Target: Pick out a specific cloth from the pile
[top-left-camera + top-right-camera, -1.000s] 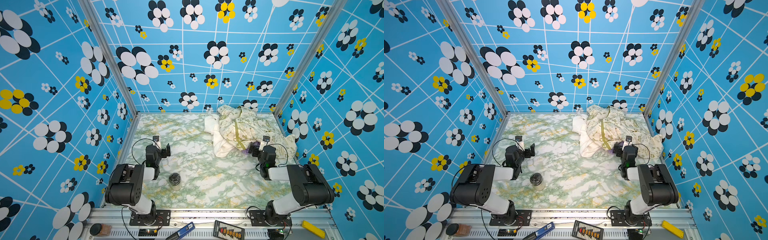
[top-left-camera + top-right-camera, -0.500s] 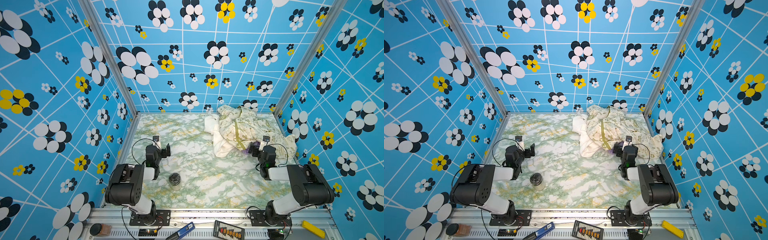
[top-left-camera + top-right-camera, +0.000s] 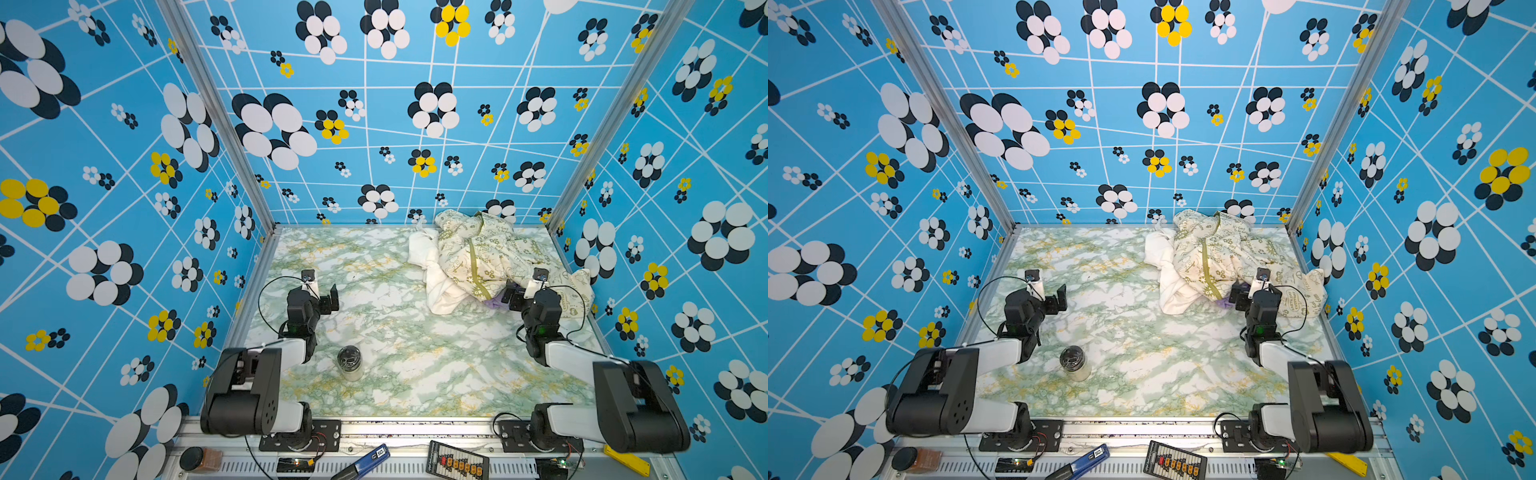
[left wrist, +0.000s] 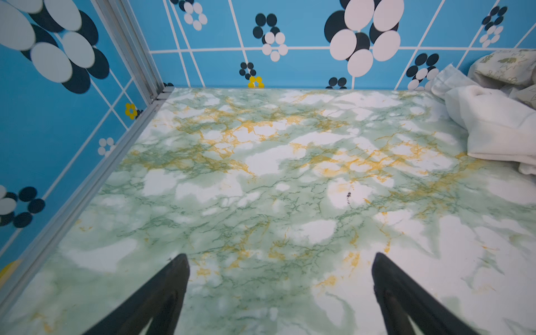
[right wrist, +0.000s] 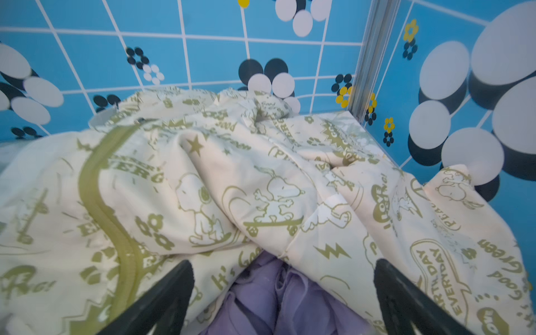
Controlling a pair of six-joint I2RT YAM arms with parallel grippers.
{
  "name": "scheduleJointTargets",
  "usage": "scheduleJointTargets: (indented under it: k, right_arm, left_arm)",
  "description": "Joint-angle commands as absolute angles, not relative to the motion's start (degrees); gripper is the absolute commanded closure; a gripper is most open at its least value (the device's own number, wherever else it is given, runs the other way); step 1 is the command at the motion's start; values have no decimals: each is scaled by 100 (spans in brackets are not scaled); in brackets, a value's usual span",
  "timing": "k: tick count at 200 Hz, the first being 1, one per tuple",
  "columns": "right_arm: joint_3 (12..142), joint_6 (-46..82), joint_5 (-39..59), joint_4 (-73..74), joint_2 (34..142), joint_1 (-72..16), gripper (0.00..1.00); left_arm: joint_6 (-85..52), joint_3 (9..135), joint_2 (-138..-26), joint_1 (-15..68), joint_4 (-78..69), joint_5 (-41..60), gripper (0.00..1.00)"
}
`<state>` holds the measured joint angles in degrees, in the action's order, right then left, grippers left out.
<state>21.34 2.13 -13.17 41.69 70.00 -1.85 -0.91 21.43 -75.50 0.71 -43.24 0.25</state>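
Right gripper stands with its jaws wide apart at the near edge of the pile and holds nothing. Only a small part of the purple cloth shows, between these jaws; the rest is under the cream printed cloth, and the white cloth lies beside. Left gripper is also wide apart and empty, over the bare table, well apart from the pile.

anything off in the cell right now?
One stray: a dark-lidded jar sits alone on the marble table near the left arm, unrelated to the fabrics. The lavender cloth is mostly buried under the pile in the far right corner. No spill or damage visible.
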Motion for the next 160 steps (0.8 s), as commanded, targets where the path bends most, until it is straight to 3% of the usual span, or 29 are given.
scheduleJointTargets:
  k: [1, 29, 61, 121, 160]
  right_arm:
    - [2412, 330, -1273, 2642, 6058, -211, 1]
    - [3000, 788, -1152, 897, 5206, -211, 1]
    - [3452, 1665, -1034, -507, 4939, -211, 9]
    - [3546, 2950, -975, -1502, 5352, -171, 31]
    - [3743, 3230, -1014, -1512, 6064, -141, 35]
  left_arm:
    - [-198, 2268, -6505, 26, -2973, 79, 1]
    - [-257, 2676, -5088, 43, -982, 326, 1]
    - [-440, 3049, -4121, 52, 451, 868, 1]
    - [-949, 3637, -4051, 101, 1768, 2239, 1]
    - [-1006, 3830, -4268, 231, 1859, 2501, 1]
